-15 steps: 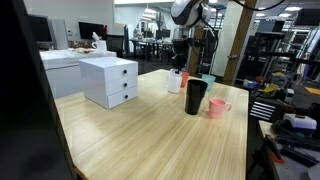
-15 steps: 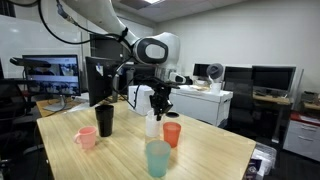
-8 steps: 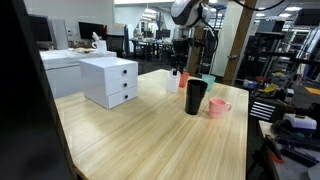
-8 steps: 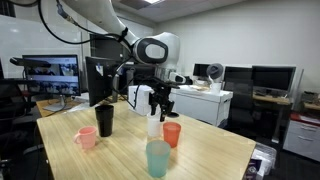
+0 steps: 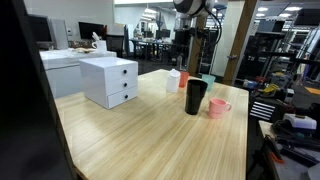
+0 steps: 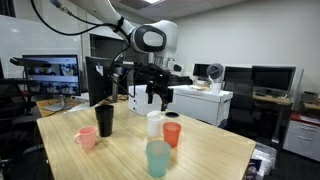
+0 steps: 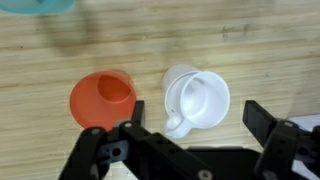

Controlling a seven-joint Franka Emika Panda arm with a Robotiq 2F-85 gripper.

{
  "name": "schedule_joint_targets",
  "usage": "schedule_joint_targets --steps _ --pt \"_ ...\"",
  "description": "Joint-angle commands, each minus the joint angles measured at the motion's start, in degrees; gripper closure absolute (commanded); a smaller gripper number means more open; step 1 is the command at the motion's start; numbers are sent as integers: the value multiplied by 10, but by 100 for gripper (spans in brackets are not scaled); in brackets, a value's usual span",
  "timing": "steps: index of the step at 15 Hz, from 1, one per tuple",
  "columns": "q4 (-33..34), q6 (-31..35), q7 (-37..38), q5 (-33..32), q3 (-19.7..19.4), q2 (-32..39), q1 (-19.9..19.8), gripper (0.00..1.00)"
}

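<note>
Gripper: hangs in the air above the cups, jaws spread wide, nothing between them.
Gripper from the wrist: the two fingers stand on either side of the white cup, well above it and not touching it.
White cup: upright on the counter, right under the gripper, open mouth up and a second white cup nested inside; also seen in both exterior views.
Orange cup: upright just beside the white cup; whether the two touch I cannot tell.
Teal cup: upright near the orange cup, toward the counter's edge; only its rim shows at the edge of the wrist view.
Black mug: upright, apart from the cups.
Pink mug: just beside the black mug.
White drawer unit: on the counter, well apart from the cups.
</note>
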Motion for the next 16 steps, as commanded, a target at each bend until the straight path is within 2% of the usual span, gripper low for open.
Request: schedule_joint_targets --steps 1,4,10,16 --pt "-41 -43 -29 -3 4 -61 -1 0" --pt "-96 -56 -56 -12 3 -112 6 0" --pt "-247 -49 -117 -49 0 -222 33 0" --pt "-327 -62 -134 -84 -6 -288 59 0"
